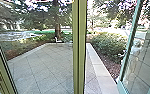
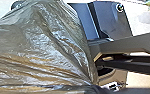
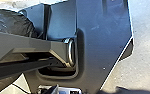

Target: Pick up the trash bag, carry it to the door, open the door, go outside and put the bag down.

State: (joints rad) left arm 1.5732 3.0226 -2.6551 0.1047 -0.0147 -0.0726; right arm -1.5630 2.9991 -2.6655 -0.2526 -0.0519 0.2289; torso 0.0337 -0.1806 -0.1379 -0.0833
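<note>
Door post (image 1: 79,47): head view, upright, nearest.
Door leaf (image 1: 131,42): right of post, apparently ajar for passage.
Paving (image 1: 44,67): beyond post, probable set-down area.
Trash bag (image 2: 41,45): left wrist view, robot's side of post; pleats converge, apparently pinched by left gripper (image 2: 94,86) for carrying.
Right gripper: right wrist view, state cannot be told; presumably assigned to door.
</note>
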